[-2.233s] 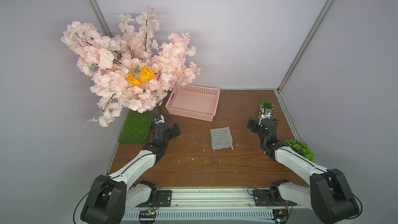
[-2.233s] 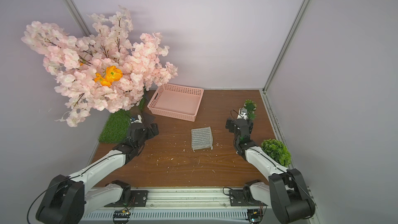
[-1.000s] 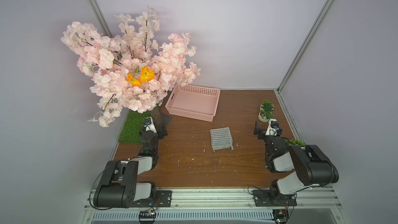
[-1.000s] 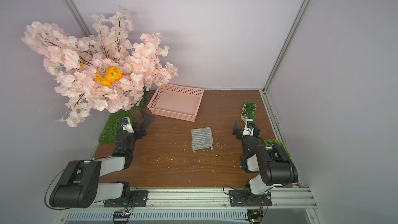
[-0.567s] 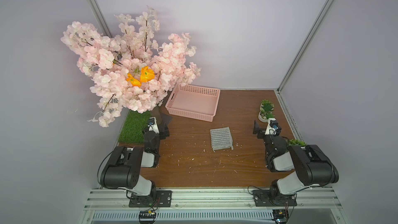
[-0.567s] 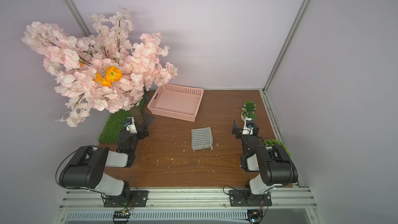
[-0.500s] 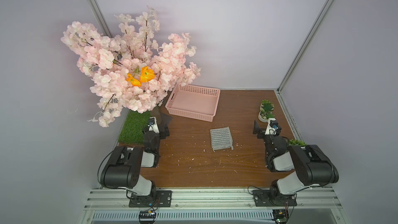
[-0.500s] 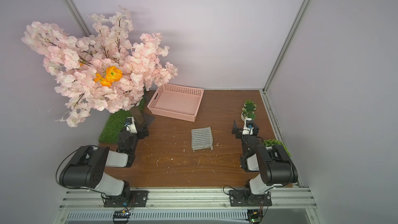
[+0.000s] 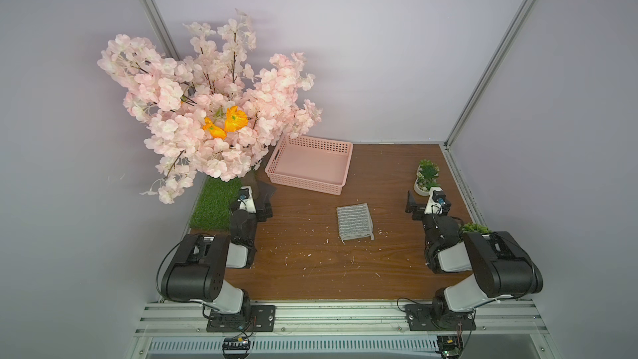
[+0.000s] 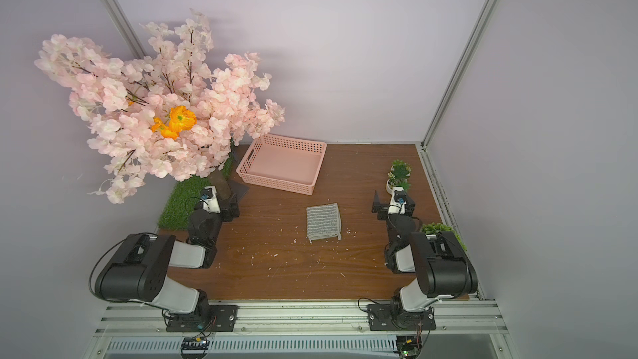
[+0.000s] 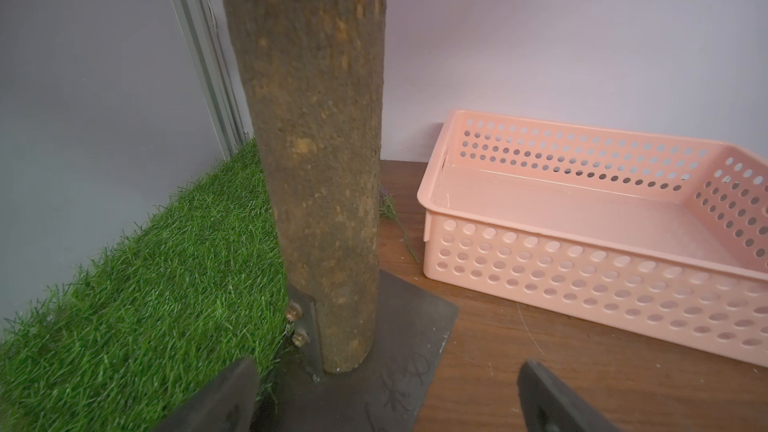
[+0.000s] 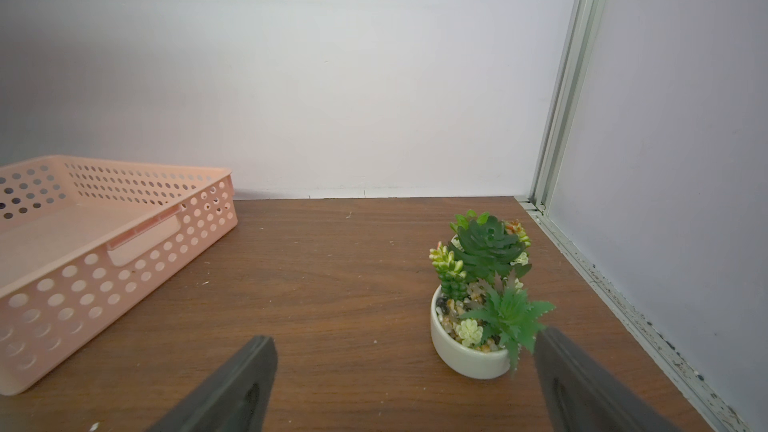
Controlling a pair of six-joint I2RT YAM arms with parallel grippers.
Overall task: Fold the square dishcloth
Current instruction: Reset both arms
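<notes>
Both arms, already stretched out over the desk two seconds ago, are now reaching toward the back of the desk, almost unchanged over the last half second. The cloth has not shifted.

The left end effector [image 11: 386, 401] is open and empty, its two dark fingers [image 11: 224, 396] spread wide on either side of the trunk [image 11: 320, 160] base plate. It aims toward 12 o'clock, with the grass mat [image 9: 214, 202] at its 9 o'clock and the basket [image 9: 307, 181] at its 2 o'clock.

The right end effector [image 12: 403, 392] is likewise open and holds nothing. It also aims toward 12 o'clock, the succulent pot [image 12: 469, 351] just ahead, near its outer finger.

In both top views the cloth [image 9: 355, 222] [image 10: 323, 221] lies flat on the desk [image 9: 310, 271] near its middle, between the two arms and well apart from each. It sits at 5 o'clock of the basket, not touching it. It shows as a folded rectangle, its long axis running roughly 12 to 6 o'clock, tilted slightly toward 11. Its pale stripes cross it from 9 to 3 o'clock.
</notes>
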